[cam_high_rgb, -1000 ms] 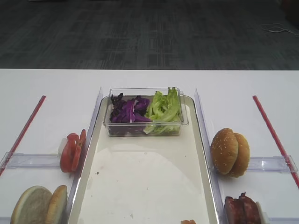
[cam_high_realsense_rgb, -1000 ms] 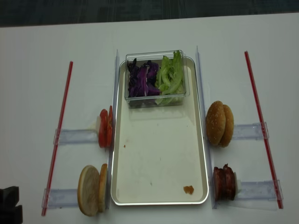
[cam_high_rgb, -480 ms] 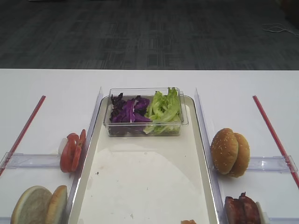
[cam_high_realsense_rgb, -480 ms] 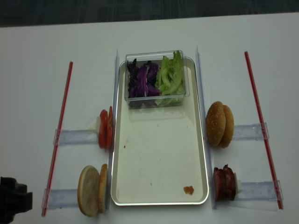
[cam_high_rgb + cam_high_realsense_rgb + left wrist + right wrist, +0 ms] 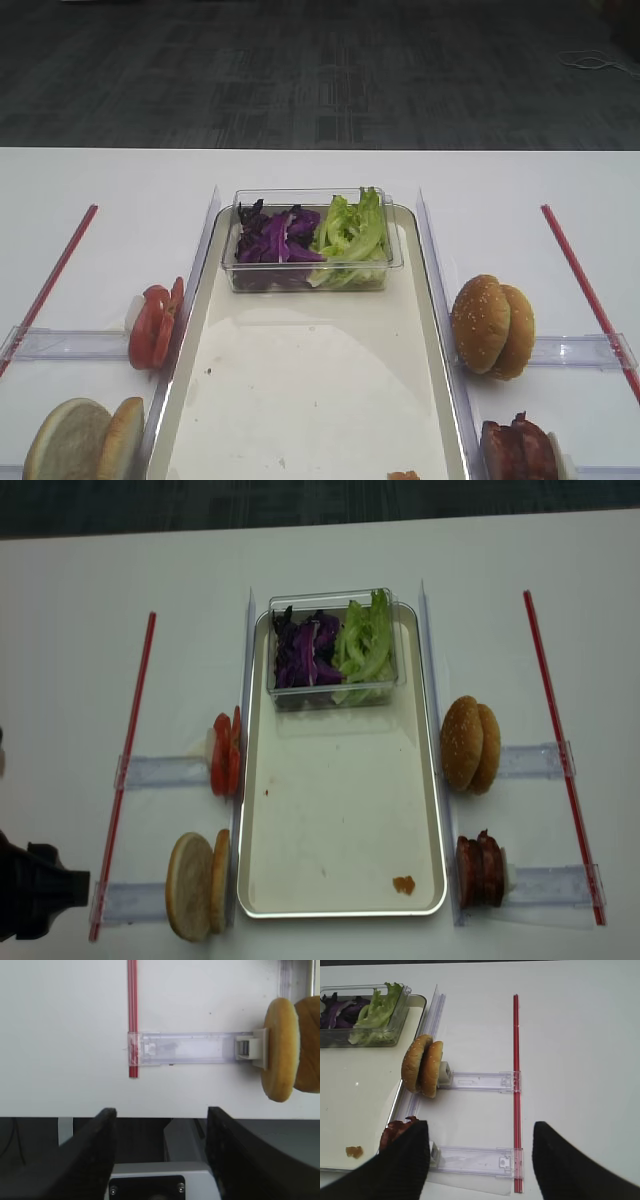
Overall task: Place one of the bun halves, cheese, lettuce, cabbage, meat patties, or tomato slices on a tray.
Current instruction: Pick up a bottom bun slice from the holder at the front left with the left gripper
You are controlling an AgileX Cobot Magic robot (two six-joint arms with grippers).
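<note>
Left wrist view: my left gripper (image 5: 161, 1125) has its fingers (image 5: 95, 1145) spread wide, nothing between them, hovering at the near table edge. The bun halves (image 5: 290, 1050) stand on edge up and to the right of it, pressed against the end block of a clear plastic holder (image 5: 185, 1049); no contact with my fingers, bun is clearly apart from them. A red strip (image 5: 132, 1015) runs up from the holder's far end. In the realsense overhead view the left gripper (image 5: 40, 892) shows as a dark mass at the lower left corner, just left of the red strip (image 5: 125, 770), with the bun halves (image 5: 197, 886) to its right, beside the tray (image 5: 340, 912) rim. Tomato slices (image 5: 225, 755) stand on edge further up the same side. Tray floor holds a clear plastic box (image 5: 333, 692) at the far end with cabbage (image 5: 303, 650) on the left and lettuce (image 5: 365, 645) on the right, plus a small orange scrap (image 5: 403, 885) near the front corner. Right wrist view: my right gripper (image 5: 480, 1165) is also spread, empty, hovering over the table with the meat patties (image 5: 395, 1132) by its left finger and the sesame buns (image 5: 422, 1066) further out.
</note>
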